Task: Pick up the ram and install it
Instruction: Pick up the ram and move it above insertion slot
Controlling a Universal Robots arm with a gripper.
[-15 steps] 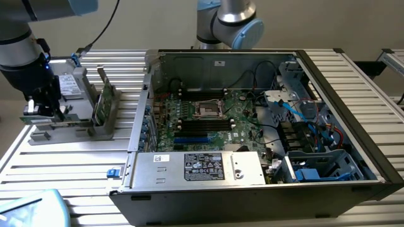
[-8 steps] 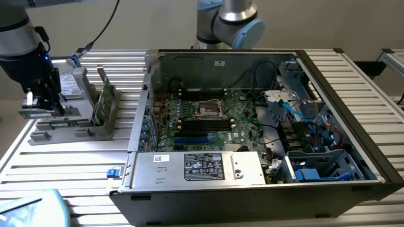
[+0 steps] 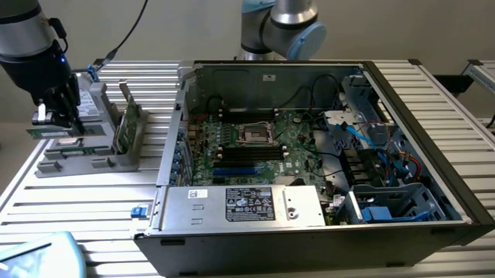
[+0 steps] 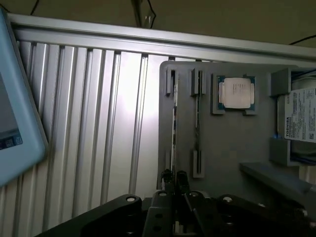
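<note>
My gripper [image 4: 174,177] is pinched nearly shut, fingers on either side of the ram [image 4: 174,133]. It grasps the stick's thin edge over the grey holder tray [image 4: 227,143].

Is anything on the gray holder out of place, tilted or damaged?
Nothing stands out. One ram stick stands on edge in the gray holder, the other is in my gripper, and the processor lies flat in its recess.
</note>
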